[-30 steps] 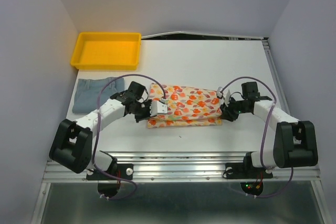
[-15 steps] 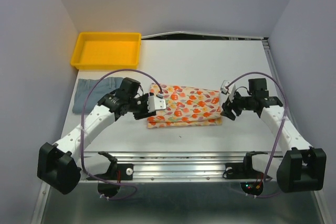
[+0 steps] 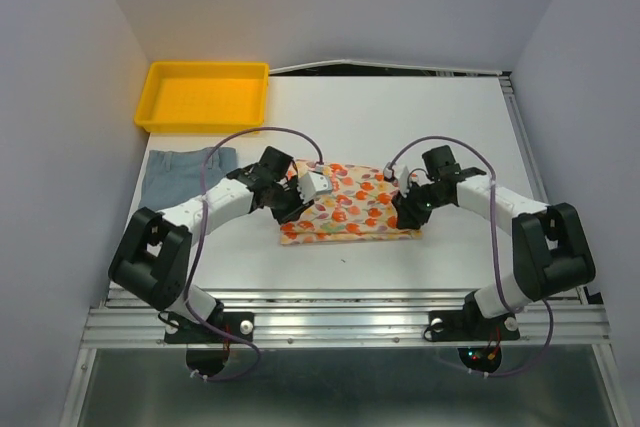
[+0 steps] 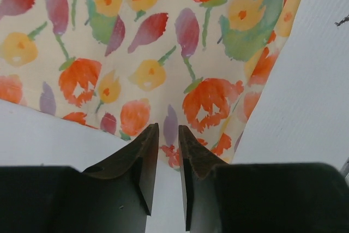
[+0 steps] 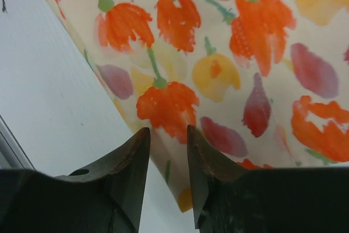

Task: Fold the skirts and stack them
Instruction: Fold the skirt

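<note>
Two pairs of jaws sit low on the same cloth. My left gripper (image 4: 168,129) has its jaws almost together, with only a thin slit between them, right at the edge of the floral skirt (image 4: 136,36). I cannot tell if a bit of cloth is nipped in there or if the tips just rest beside it. My right gripper (image 5: 168,133) looks much the same. Its jaws are close, and the skirt's edge runs down into the small gap. I cannot say for sure that it is pinched.

From the top camera, the floral skirt lies in the middle of the frame as a long flat band. Layers show along its lower edge, so I think it has been folded at least once. The left gripper is at its left end and the right gripper at its right end. I think they take one end each so the cloth does not bunch up when it is lifted or folded over.

One more skirt, the blue-grey skirt (image 3: 172,175), lies flat at the left of the frame, just below the yellow tray (image 3: 200,126) and apart from the floral one. The two are side by side on the white table (image 3: 400,117), so the stack is not made yet.
</note>
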